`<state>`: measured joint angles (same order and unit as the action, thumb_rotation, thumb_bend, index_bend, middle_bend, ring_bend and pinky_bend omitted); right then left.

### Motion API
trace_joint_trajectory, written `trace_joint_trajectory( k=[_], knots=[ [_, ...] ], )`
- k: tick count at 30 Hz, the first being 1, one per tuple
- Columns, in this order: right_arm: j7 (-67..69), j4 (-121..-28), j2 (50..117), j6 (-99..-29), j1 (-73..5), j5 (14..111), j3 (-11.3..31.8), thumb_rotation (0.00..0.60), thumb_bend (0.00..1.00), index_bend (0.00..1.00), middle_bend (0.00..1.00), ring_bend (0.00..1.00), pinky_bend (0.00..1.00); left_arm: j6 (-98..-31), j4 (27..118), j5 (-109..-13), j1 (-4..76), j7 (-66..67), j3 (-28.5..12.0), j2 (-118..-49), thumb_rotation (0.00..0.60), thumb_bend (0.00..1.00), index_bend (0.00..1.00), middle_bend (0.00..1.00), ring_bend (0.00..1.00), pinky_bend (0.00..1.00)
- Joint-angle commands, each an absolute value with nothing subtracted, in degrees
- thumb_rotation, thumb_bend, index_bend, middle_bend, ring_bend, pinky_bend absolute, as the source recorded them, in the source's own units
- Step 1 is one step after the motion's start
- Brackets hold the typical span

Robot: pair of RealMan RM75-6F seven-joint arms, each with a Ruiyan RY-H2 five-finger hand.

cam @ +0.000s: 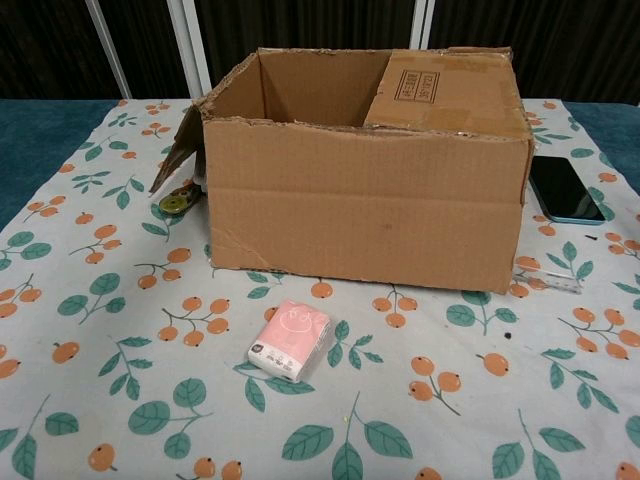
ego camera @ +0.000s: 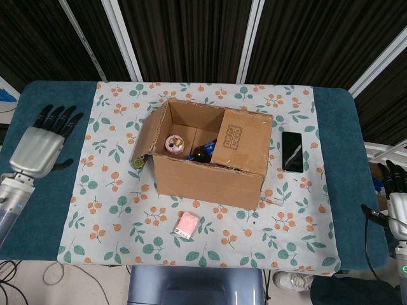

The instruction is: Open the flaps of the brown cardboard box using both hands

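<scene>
The left hand (ego camera: 39,147) hovers empty, fingers spread, well left of the brown cardboard box (ego camera: 210,155) at mid-bench. Its left flap (ego camera: 144,135) hangs outward; the right flap (ego camera: 240,142) covers the interior, likely for the right hand (ego camera: 399,197), whose fingers I cannot read.

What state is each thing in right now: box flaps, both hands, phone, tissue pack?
left flap: folded outward, hanging down the box side.
right flap: lying over the box opening, not yet opened.
cardboard box: upright on the cloth, left half uncovered.
left hand: fingers apart, holding nothing, off the box.
right hand: at the table edge, fingers hard to read.
phone: flat, screen dark.
tissue pack: lying flat, sealed.
</scene>
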<state>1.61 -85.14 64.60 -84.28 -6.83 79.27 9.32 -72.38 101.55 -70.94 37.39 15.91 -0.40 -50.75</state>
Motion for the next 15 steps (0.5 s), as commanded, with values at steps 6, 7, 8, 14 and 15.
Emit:
trace_joint_trajectory(
  k=[6,7,8,14,15],
  knots=[
    [-4.1,-88.3,63.2,-83.6,-7.9,80.0,9.3,0.600,0.28,0.00,0.00,0.00,0.21,-91.4,96.4,-71.1,17.9,7.2,2.5,-64.5,0.600,0.13,0.00,0.00,0.00,0.03],
    [-4.9,-89.3,62.9,-83.4,-8.2,80.2,9.3,0.600,0.28,0.00,0.00,0.00,0.21,-91.6,95.4,-71.0,17.0,6.0,2.4,-65.5,0.600,0.13,0.00,0.00,0.00,0.03],
    [-5.7,-90.2,62.6,-83.2,-8.5,80.3,9.4,0.600,0.28,0.00,0.00,0.00,0.21,-91.7,94.4,-71.1,16.3,5.1,2.4,-66.2,0.600,0.13,0.00,0.00,0.00,0.02],
    [-12.7,-96.6,59.4,-80.4,-13.3,82.8,11.6,0.600,0.28,0.00,0.00,0.00,0.21,-91.9,91.2,-73.5,14.1,0.5,1.1,-68.0,0.600,0.13,0.00,0.00,0.00,0.00],
    [-13.8,-97.7,58.8,-79.6,-14.2,82.8,12.1,0.600,0.28,0.00,0.00,0.00,0.21,-91.9,91.0,-73.9,13.9,0.2,0.8,-68.1,0.600,0.13,0.00,0.00,0.00,0.00]
  ],
)
